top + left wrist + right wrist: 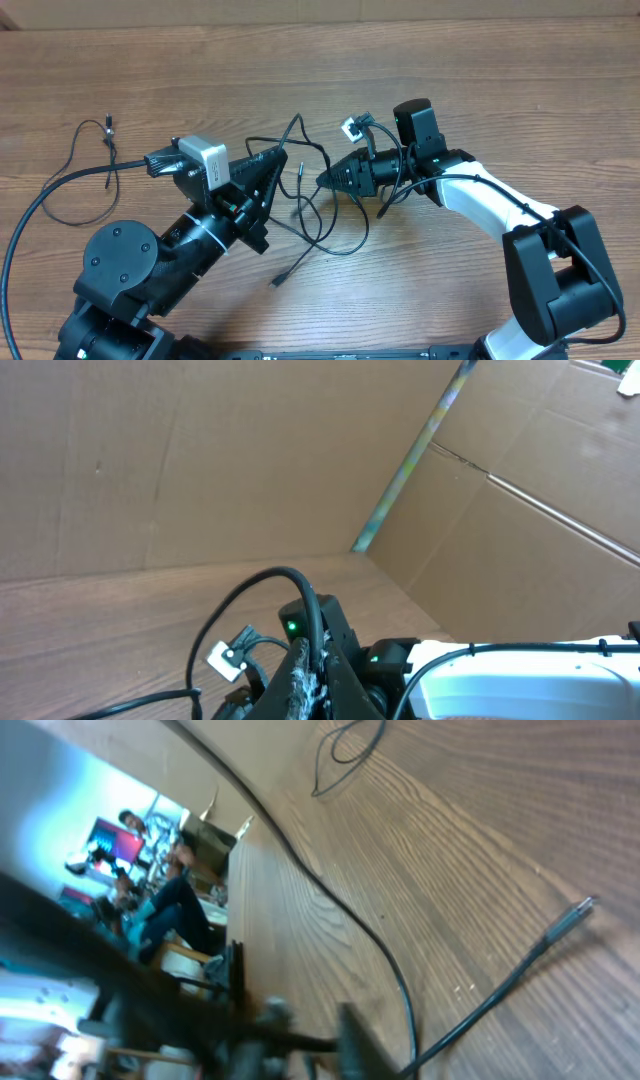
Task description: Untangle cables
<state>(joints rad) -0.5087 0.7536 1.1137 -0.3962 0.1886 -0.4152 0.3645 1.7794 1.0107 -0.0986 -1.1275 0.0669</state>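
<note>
left gripper (279,157) pinching cables (280,280), right gripper (323,181) closed

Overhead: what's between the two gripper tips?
Overhead view: strands of the cables cross that gap, with a plug end between the left gripper and the right gripper. Wood table underneath, nothing else.

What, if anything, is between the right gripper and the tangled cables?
Nothing visible. From overhead, the right gripper, shut, sits right at the cables, with no other object between them.
</note>
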